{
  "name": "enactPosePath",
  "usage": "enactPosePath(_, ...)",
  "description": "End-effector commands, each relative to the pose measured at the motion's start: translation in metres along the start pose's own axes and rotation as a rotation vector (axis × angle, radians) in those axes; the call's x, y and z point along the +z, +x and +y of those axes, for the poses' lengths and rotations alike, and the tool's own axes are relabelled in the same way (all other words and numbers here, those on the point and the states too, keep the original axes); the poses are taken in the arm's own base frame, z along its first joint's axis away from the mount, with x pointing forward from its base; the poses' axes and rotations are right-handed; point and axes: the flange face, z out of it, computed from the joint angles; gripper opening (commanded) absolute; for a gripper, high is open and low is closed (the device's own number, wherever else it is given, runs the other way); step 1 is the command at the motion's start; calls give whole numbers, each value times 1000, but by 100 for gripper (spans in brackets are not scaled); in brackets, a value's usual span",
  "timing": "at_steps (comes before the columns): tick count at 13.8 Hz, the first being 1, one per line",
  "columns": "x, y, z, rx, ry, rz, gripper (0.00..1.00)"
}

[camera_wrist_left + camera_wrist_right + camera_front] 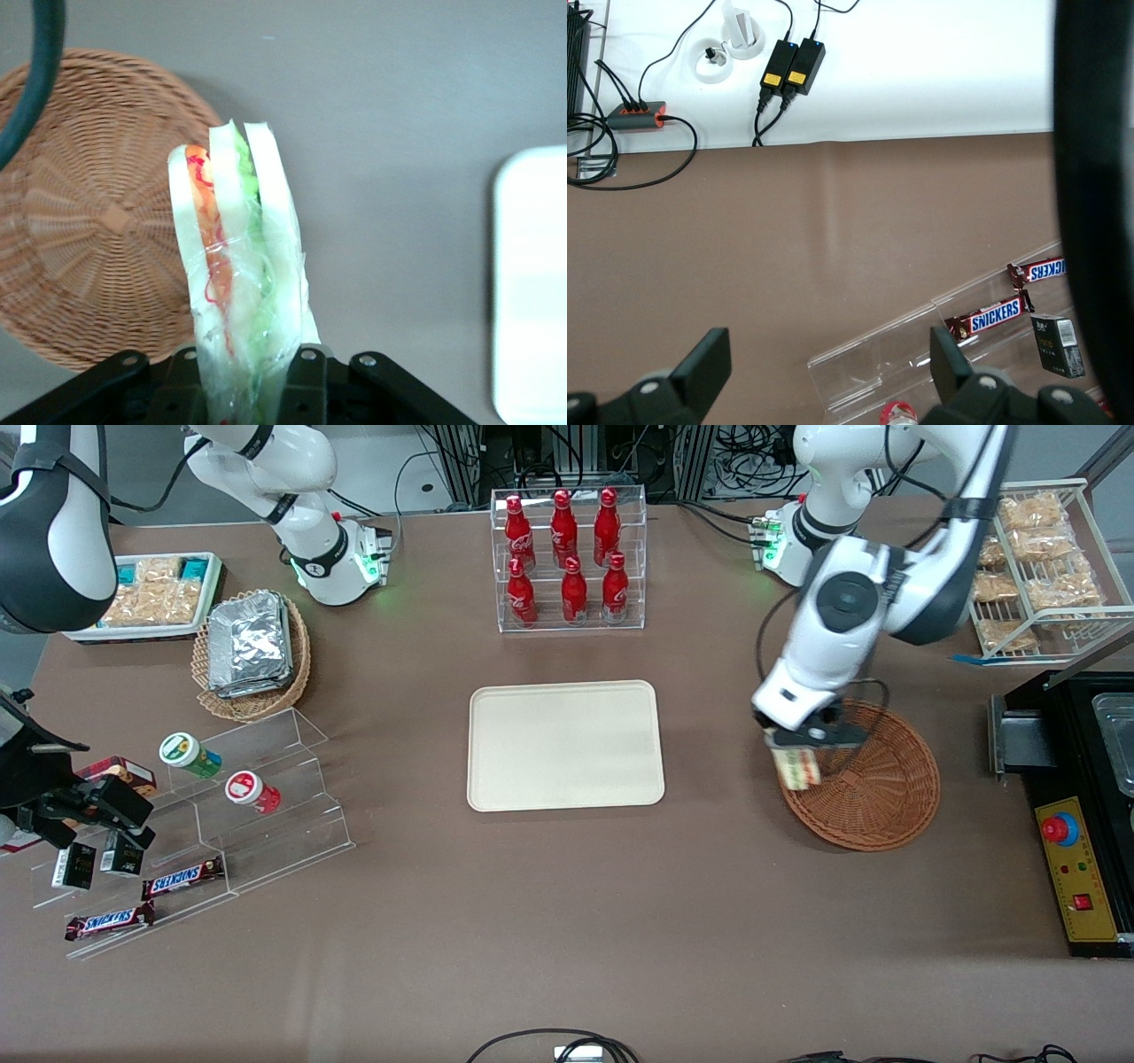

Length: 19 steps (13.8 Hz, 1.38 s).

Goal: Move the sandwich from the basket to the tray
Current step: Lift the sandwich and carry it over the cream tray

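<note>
Reddish-brown round woven wicker basket (873,793) sits just under your left arm's black two-finger gripper (795,746), and nothing lies in it. You've got the jaws closed on the small triangular wedge sandwich in clear wrap (797,767): pale bread, orange-red and green filling layers. It hangs down from the jaws, clear of the weave, over the basket rim on the side toward the tray.

Wrist view confirms the hold. You see the gripper (248,390) pinching the wrapped end, with the sandwich (237,266) sticking straight out from between the jaws, layers edge-on, orange-red on one side and green on the other. The basket (89,221) lies off to one side of the jaws, partly under the sandwich; the brown tablecloth (399,106) shows past the sandwich's tip.

Flat rectangular cream plastic tray with rounded corners (565,745) lies well apart from the jaws, toward the parked arm's end of the table, bare. Its rim edge (532,283) shows in the wrist view on the side of the jaws away from the basket, with tablecloth between.

Clear acrylic rack of red bottles (568,558) stands farther from the front camera than the tray. Wire rack of snack packets (1036,567) stands farther from the front camera than the basket.
</note>
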Motion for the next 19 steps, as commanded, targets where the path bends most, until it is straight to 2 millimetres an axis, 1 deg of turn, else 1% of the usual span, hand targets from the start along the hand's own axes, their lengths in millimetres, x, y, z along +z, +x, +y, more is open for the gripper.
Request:
enactPosePath(1, -19, -9, 55, 67, -21, 9, 0)
enactPosePath(2, -22, -14, 78, 78, -34, 9, 0)
enactPosePath(3, -19, -19, 93, 102, -44, 0, 0)
enactPosePath(6, -12, -27, 133, 165, -92, -29, 0)
enactPosePath(8, -6, -30, 156, 191, -126, -51, 0)
enactPosePath(10, -2, -43, 182, 234, -142, -68, 0)
enactPosePath(12, 6, -47, 197, 250, -172, -68, 0)
enactPosePath(14, 19, -54, 213, 252, -195, -75, 0)
enactPosePath(15, 27, -56, 218, 245, -207, -82, 0)
enactPosePath(18, 47, -52, 222, 239, -194, -98, 0)
enactPosePath(19, 57, -53, 228, 241, -182, -101, 0)
